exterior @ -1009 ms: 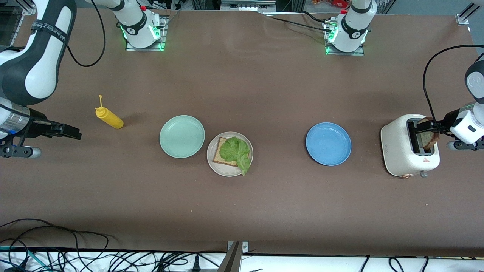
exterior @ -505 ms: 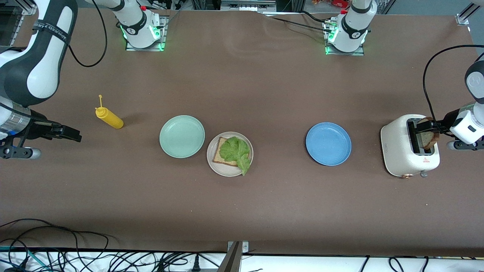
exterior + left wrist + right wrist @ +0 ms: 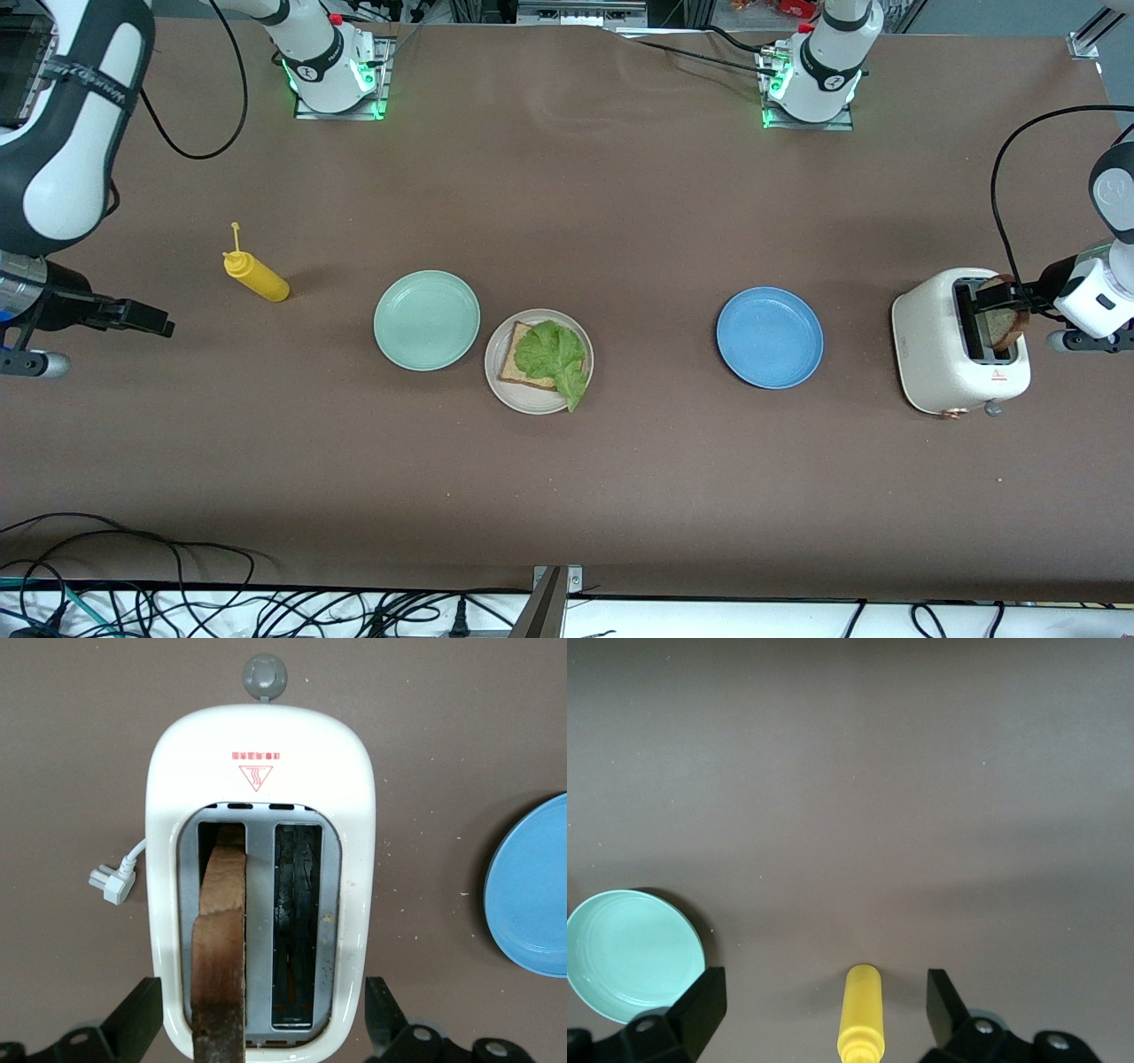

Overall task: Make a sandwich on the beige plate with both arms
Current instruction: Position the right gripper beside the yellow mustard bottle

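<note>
Three plates [image 3: 426, 320], two bread slices [image 3: 1005, 321], left hand [image 3: 997, 312] open astride toaster slice, right hand [image 3: 151, 319] open.

Red wavy-line triangle sign on the white toaster [image 3: 260, 777]; lettering unreadable.

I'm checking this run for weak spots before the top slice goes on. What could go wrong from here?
1. The bread slice stands in one slot of the toaster, and the left end effector is open wide above it; a loose pinch could drop the slice or tip the toaster.
2. The lettuce overhangs the beige plate, so a top slice may sit crooked.
3. The right end effector is moving, open, over the table beside the yellow bottle and might topple it.
</note>
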### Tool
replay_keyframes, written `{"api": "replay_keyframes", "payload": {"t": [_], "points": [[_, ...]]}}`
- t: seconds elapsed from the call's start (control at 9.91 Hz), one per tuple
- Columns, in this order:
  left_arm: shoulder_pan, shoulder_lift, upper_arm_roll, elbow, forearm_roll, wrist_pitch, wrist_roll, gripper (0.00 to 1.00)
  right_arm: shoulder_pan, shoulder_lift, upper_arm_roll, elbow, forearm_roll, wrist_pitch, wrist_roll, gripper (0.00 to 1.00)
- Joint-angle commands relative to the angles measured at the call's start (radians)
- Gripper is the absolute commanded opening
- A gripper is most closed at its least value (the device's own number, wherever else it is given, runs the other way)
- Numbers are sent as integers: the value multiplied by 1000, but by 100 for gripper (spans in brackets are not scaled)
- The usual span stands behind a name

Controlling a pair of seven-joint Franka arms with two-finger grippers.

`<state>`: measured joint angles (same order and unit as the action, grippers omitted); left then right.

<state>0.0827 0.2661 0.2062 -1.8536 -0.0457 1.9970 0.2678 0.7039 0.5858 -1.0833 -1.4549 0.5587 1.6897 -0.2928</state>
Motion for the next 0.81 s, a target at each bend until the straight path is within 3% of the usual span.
{"api": "replay_keyframes", "payload": {"t": [0.0, 0.2, 0.3, 0.4, 0.71], "points": [[9, -10, -8, -7, 20, 6, 14, 100, -104, -32, 100, 50, -5, -27, -5, 100], [9, -10, -8, -7, 20, 6, 14, 100, -194, -41, 185, 86, -26, -48, -3, 100], [9, -10, -8, -7, 20, 6, 14, 100, -267, -61, 277, 112, -75, -65, 13, 100], [9, -10, -8, -7, 20, 6, 13, 100, -361, -104, 422, 117, -173, -59, 52, 100], [9, -10, -8, -7, 20, 6, 13, 100, -758, -202, 968, 101, -446, -18, 153, 100]]}}
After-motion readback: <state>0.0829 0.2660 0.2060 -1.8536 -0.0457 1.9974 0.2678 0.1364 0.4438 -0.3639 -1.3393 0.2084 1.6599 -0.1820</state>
